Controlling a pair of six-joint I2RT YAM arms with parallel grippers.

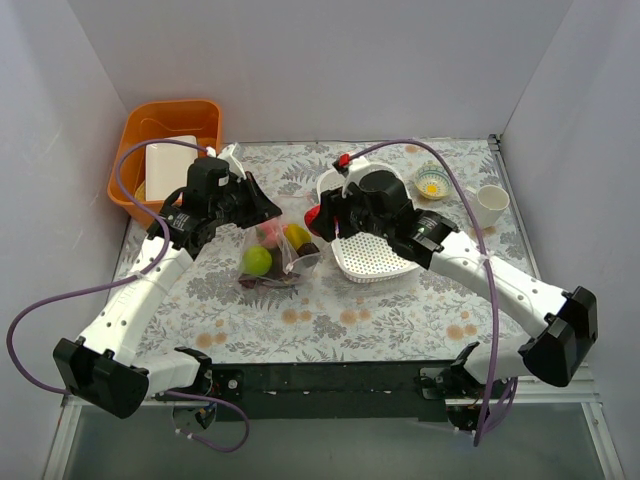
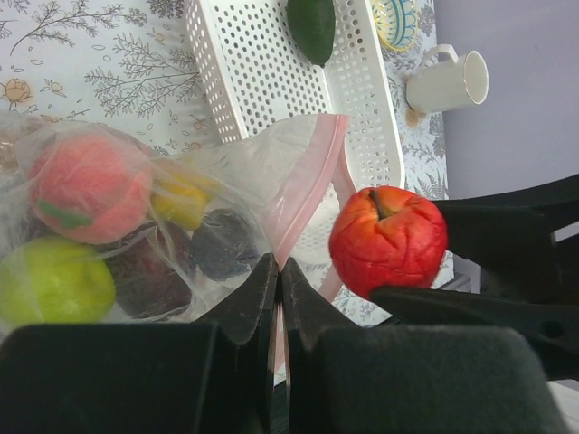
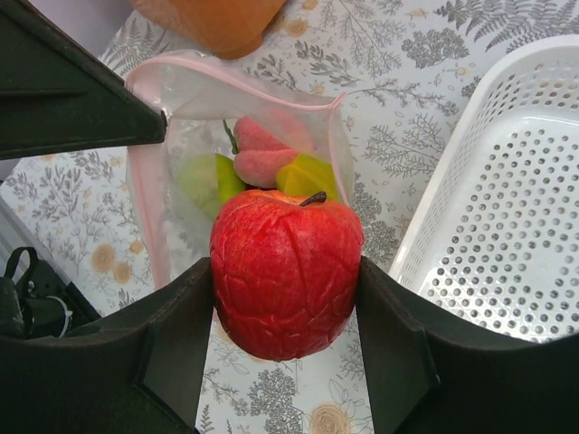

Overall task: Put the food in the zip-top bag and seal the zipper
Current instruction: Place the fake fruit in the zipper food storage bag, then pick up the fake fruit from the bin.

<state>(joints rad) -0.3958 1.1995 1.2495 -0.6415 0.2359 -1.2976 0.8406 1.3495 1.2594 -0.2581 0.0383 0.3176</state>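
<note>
The clear zip-top bag (image 1: 272,255) lies at mid-table, its mouth held up and open. My left gripper (image 2: 279,269) is shut on the bag's pink zipper strip (image 2: 312,176). Inside show a pink fruit (image 2: 89,187), a green one (image 2: 50,282), a yellow star fruit (image 2: 179,201) and dark purple ones (image 2: 222,244). My right gripper (image 3: 288,271) is shut on a red apple (image 3: 285,271) and holds it just in front of the bag's mouth (image 3: 235,136). The apple also shows in the left wrist view (image 2: 387,240). A dark green avocado (image 2: 312,27) lies in the white basket.
The white perforated basket (image 1: 375,258) sits right of the bag. An orange bin (image 1: 170,135) with a white container stands at the back left. A small patterned bowl (image 1: 432,184) and a white cup (image 1: 491,204) stand at the back right.
</note>
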